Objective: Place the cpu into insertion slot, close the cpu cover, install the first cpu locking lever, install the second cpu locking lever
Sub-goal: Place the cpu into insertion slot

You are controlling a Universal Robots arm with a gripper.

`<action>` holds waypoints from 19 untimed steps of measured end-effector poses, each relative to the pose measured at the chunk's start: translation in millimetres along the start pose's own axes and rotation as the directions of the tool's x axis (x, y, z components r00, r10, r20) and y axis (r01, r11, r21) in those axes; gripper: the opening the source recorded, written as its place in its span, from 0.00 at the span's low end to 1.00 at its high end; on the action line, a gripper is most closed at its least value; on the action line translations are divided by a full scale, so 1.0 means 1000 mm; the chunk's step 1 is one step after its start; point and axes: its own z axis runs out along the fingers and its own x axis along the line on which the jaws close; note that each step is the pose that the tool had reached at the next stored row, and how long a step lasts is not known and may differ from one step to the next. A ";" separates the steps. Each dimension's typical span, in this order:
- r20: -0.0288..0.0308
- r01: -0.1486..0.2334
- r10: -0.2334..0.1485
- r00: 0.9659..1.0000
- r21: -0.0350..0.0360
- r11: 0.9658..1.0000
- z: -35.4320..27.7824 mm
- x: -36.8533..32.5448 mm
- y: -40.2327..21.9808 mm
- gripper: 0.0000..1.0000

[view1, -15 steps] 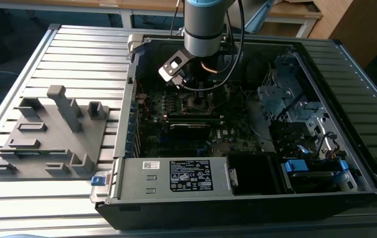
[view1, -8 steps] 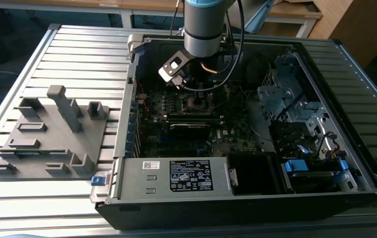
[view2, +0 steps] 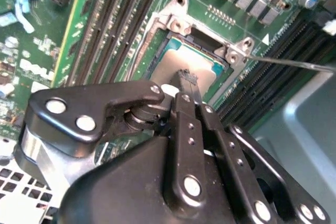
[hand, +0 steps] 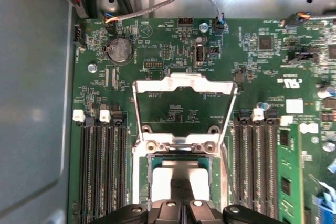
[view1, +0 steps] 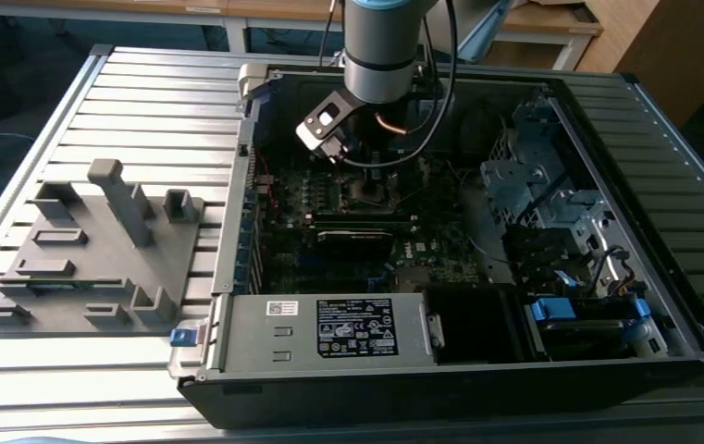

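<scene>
Closest, the gripper [view2: 186, 80] has its jaws together, tip seemingly touching the cpu [view2: 170, 61] directly beneath, which lies flat in the insertion slot [hand: 149, 179], at ten o'clock of the computer case's [view1: 450, 407] middle in the exterior view. Past the cpu, the cpu cover [hand: 184, 83] stands hinged open.

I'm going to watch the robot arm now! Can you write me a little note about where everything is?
Gripper: shut, tips low over the chip's middle.
Small flat silver-grey square cpu: lying in its socket on the green board.
Thin shiny silver cpu cover frame: open, flipped back.
Done: cpu in its slot.
Left: closing the cover and both locking levers; one thin wire lever sticks out free.
</scene>
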 end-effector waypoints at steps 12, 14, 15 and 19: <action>0.000 0.000 0.000 1.000 0.000 1.000 -0.0189 0.0004 0.0010 0.11; 0.000 0.000 0.000 1.000 0.000 1.000 -0.0211 0.0004 0.0012 0.11; 0.000 0.000 0.000 1.000 0.000 1.000 -0.0221 0.0004 0.0012 0.11; 0.000 0.000 0.000 1.000 0.000 1.000 -0.0235 0.0005 0.0013 0.11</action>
